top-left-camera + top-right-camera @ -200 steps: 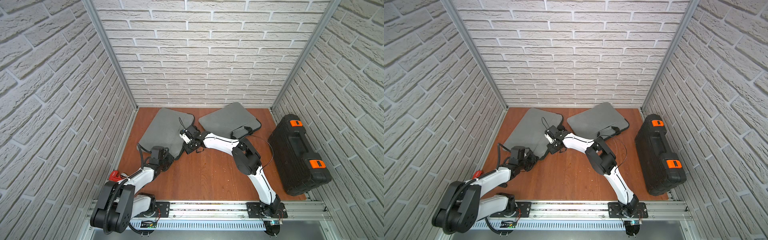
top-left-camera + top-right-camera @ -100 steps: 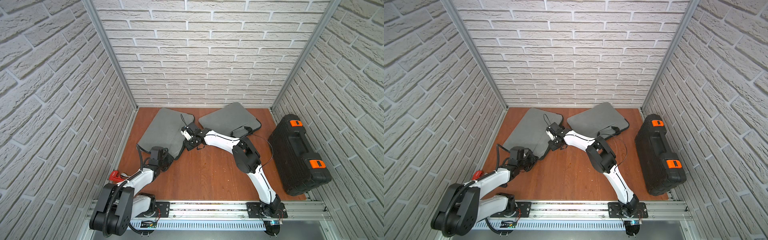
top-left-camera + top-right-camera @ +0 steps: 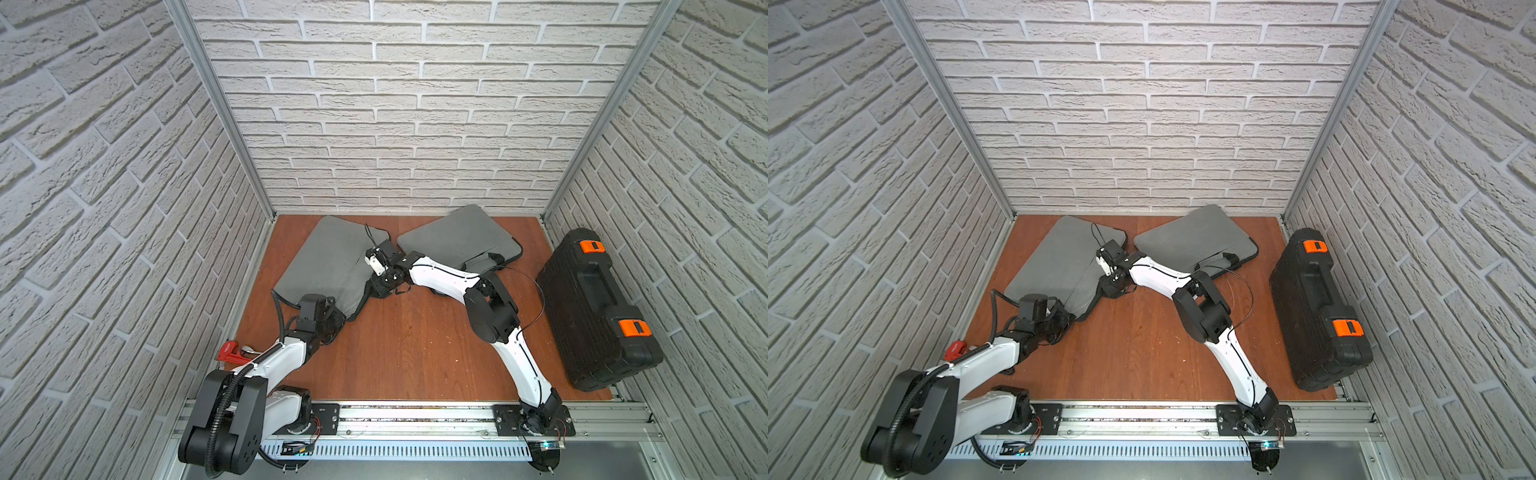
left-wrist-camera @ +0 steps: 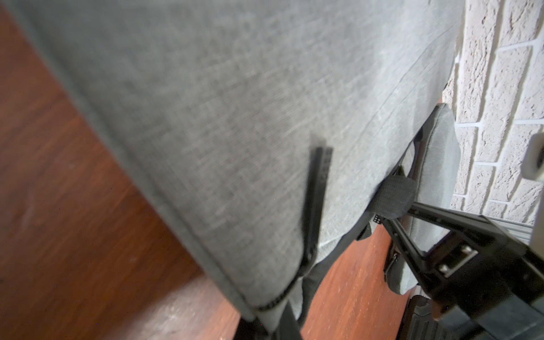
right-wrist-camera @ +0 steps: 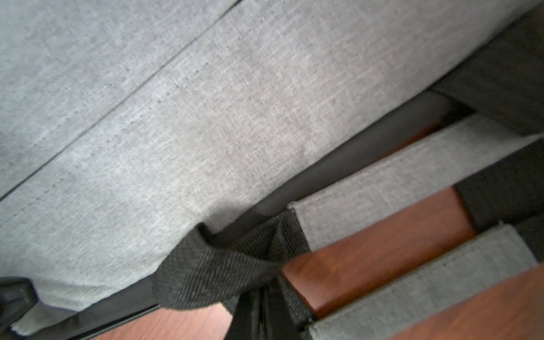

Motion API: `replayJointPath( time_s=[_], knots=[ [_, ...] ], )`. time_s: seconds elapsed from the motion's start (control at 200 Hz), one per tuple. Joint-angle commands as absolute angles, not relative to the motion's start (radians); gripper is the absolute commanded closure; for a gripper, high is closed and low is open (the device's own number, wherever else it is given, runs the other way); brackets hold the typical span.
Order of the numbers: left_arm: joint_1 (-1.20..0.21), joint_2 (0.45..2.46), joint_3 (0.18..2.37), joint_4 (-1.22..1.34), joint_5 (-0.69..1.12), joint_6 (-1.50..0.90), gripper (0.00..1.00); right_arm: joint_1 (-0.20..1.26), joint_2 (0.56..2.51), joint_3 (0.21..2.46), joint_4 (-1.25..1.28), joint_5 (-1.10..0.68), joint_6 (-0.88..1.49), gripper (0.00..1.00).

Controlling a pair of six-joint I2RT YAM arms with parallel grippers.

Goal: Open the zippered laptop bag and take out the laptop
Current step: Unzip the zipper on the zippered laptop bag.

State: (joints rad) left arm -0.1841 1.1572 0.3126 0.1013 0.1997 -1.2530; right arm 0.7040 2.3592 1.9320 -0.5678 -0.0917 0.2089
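Your gray laptop bag (image 3: 328, 257) is lying flat on the left rear of the desk (image 3: 411, 353), with a second gray bag (image 3: 457, 243) sitting just beside it. Your left hand (image 3: 337, 321) is clenching at the bag's near corner, apparently pinching the fabric, though blur is hiding the contact. Your right hand (image 3: 383, 287) is gripping the black strap (image 5: 212, 273) on its right edge.

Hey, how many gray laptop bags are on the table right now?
2. The left bag lies at the back left of the table. The right bag lies angled beside it, nearer the black case. No third one shows.
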Motion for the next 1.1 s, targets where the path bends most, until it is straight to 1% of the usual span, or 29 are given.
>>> replayJointPath(
  time_s=[0.0, 0.665, 1.095],
  knots=[
    [-0.156, 1.146, 0.277, -0.033, 0.101, -1.262, 0.99, 0.618, 2.36, 1.957, -0.595, 0.063, 0.214, 0.94],
    [-0.118, 1.032, 0.252, -0.123, 0.06, -1.276, 0.99, 0.58, 2.407, 2.043, -0.643, 0.069, 0.204, 0.94],
    [0.082, 0.902, 0.249, -0.249, 0.083, -1.193, 0.97, 0.575, 2.395, 2.039, -0.661, 0.078, 0.203, 0.94]
  ],
)
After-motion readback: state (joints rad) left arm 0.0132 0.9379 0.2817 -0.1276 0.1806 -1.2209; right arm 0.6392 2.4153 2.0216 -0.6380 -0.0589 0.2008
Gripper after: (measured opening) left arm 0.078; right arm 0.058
